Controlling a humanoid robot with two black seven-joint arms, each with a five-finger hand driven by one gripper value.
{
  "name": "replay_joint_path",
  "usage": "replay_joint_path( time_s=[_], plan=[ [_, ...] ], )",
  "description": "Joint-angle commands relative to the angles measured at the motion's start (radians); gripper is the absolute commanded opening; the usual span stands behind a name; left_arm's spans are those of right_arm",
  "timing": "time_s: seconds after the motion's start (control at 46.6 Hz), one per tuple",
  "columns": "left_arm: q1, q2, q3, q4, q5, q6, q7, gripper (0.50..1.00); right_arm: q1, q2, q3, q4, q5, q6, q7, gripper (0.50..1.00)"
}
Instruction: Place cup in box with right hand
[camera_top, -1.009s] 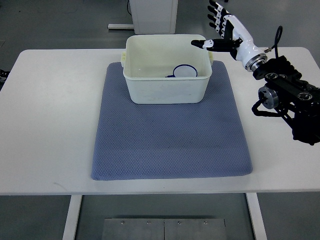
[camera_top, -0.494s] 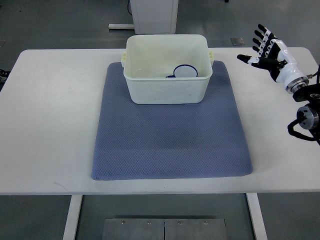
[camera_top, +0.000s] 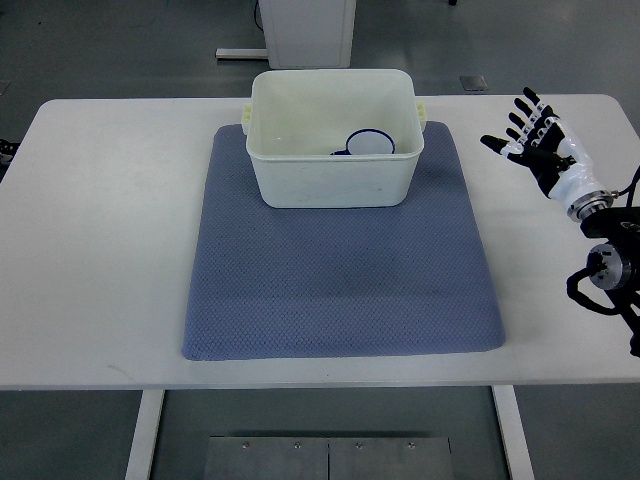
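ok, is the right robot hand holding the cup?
No. The cup sits inside the box, while the right robot hand is open, over the table, well right of it.

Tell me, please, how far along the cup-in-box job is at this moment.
It looks essentially done. The blue-rimmed cup lies inside the cream box, which sits on the blue mat. Nothing is in hand: the right hand is off to the box's right over the white table, fingers spread and empty. Nothing appears left except perhaps parking the arm. The left arm is out of view.
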Motion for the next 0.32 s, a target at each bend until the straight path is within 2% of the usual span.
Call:
replay_joint_path(
  time_s=[0.0,0.3],
  plan=[
    [0.001,0.0,0.0,0.0,0.0,0.0,0.0,1.0,-0.017,0.023,0.033,-0.001,0.001,0.0,-0.002,1.0],
    [-0.001,0.0,0.0,0.0,0.0,0.0,0.0,1.0,-0.066,0.073,0.067,0.001,0.003,0.001,-0.002,1.0]
  ],
)
